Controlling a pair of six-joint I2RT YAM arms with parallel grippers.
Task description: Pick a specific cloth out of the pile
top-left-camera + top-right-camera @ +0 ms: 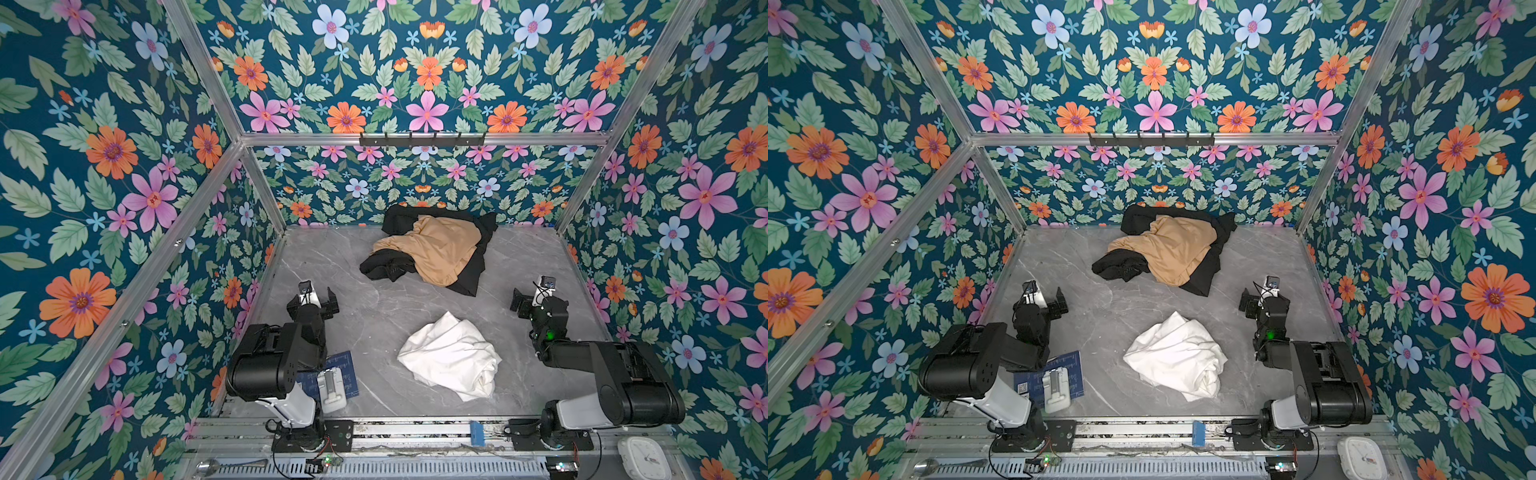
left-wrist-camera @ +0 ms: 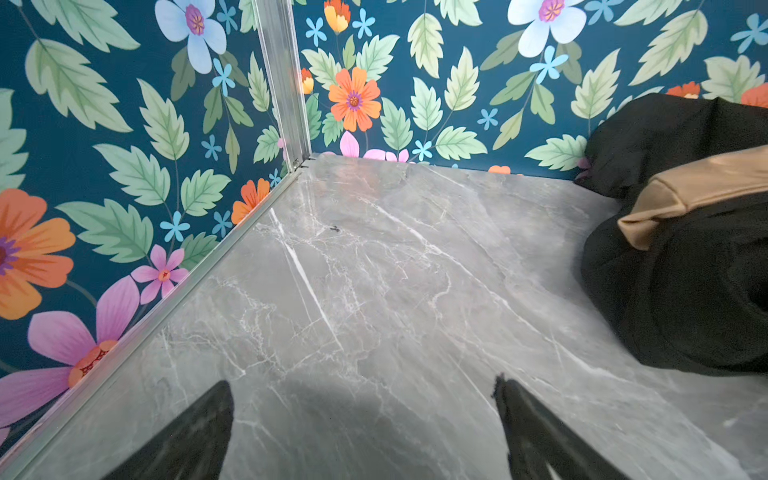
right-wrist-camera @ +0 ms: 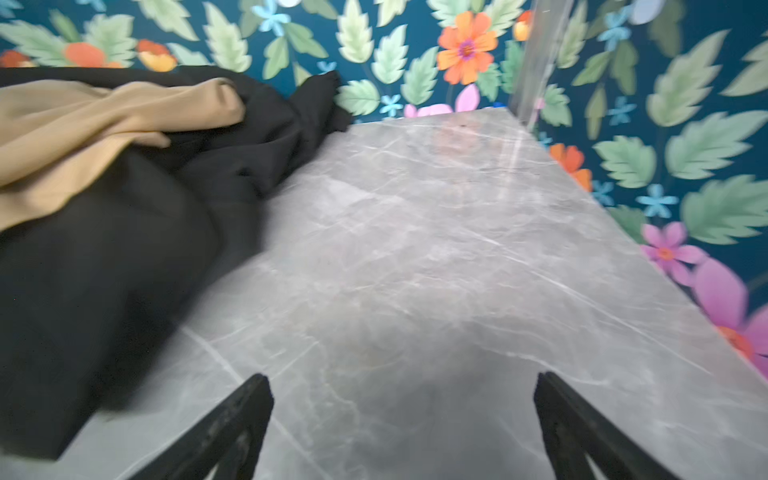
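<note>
Left gripper [image 2: 363, 382]: jaws spread wide with nothing between them and only bare table [image 1: 365, 316] beneath.
Right gripper [image 3: 402, 375]: jaws likewise spread and empty; its wrist view is slightly blurred.
Cloth [image 1: 451, 357]: lies crumpled at near centre on the table, between the two arm bases. Neither gripper touches it, and it is well apart from the pile [image 1: 432, 249].
Pile: sits at far centre against the back wall, the tan cloth [image 1: 440, 247] draped over the black garments [image 1: 382, 266]. No white shows in it.
Step in hand: by judgement the cloth is already out of the pile, and only parking the arms clear is left.
Doing it well: keep both sets of jaws wide and off the fabric. Draw each arm back along its own side so no finger snags a fold or drags the cloth back toward the pile.
Left arm pose: folded over its base at near left, with the wrist aimed far and the gripper low over the table, left of the cloth.
Right arm pose: mirrored at near right, with the gripper low and aimed far, right of the cloth.
</note>
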